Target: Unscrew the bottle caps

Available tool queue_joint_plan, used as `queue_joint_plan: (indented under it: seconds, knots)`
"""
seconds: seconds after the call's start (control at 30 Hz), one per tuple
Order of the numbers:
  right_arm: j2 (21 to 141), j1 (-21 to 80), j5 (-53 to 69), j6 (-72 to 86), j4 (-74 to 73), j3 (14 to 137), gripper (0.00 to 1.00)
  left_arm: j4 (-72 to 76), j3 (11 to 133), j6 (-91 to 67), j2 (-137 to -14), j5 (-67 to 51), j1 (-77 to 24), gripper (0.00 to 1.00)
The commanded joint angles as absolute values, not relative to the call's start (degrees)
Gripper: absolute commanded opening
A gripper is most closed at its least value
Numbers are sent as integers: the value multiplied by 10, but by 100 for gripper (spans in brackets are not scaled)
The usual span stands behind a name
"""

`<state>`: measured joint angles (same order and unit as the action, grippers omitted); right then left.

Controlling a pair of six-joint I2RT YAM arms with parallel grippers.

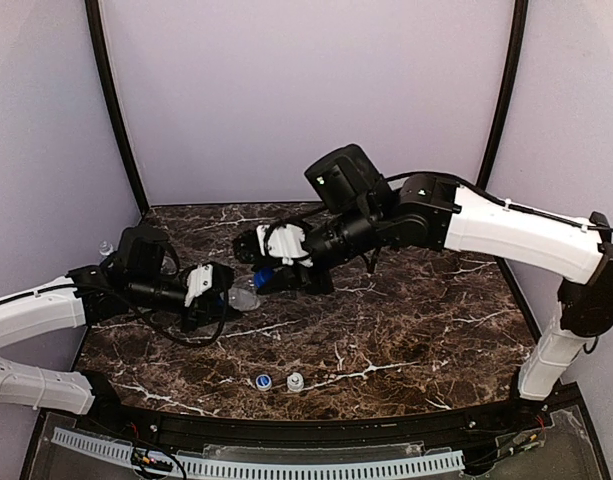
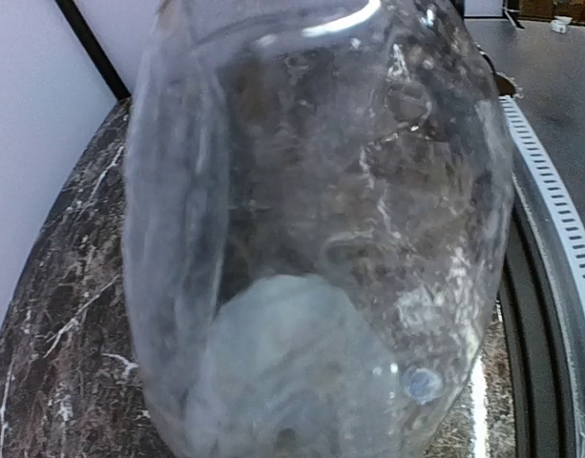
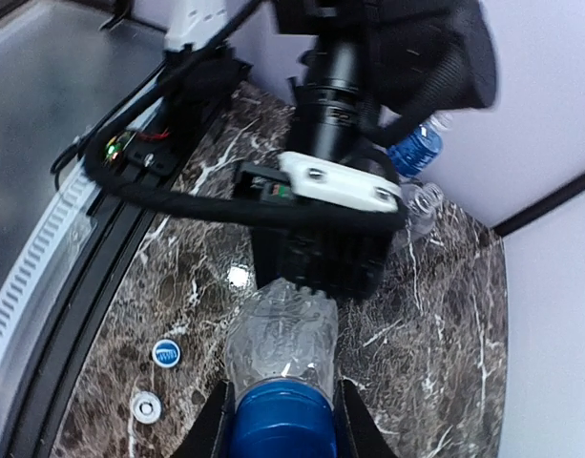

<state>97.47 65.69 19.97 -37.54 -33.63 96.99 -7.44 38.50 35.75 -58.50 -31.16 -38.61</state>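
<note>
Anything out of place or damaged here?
Nothing stands out. A blue-and-white cap and a white cap lie loose near the table's front edge; left gripper holds the clear bottle, right gripper its blue cap.

Light falls soft and even from above in the top view: the pale walls point(image 1: 306, 90) are bright and flat, and the dark marble table point(image 1: 416, 340) carries only faint, soft-edged shadows. In the left wrist view the clear bottle point(image 2: 311, 239) fills the frame far out of focus, a milky blur with a white streak of glare along its upper rim. The right wrist view is sharper at mid-distance; one small bright reflection sits on the marble, the blue cap point(image 3: 281, 425) at the bottom edge is soft, and straight edges bow near the frame's sides
</note>
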Motion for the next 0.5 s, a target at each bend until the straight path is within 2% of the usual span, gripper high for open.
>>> queue_joint_plan:
  seconds: [0.0, 0.13, 0.33, 0.37, 0.4, 0.47]
  knots:
    - [1008, 718, 162, -649, -505, 980, 0, -157, 416, 395, -590, -416, -388, 21]
    - [1048, 735, 36, -713, -534, 1013, 0, -165, 419, 400, -594, -427, -390, 20]
    - [1016, 738, -15, -789, -443, 954, 0, -170, 418, 406, -591, -423, -390, 19]
    - [1004, 738, -19, -793, -421, 940, 5, -170, 417, 406, -590, -420, -390, 19]
    - [994, 738, -23, -792, -395, 924, 17, -169, 416, 406, -590, -418, -391, 19]
    - [976, 738, -23, -771, -347, 900, 48, -162, 413, 405, -588, -406, -390, 19]
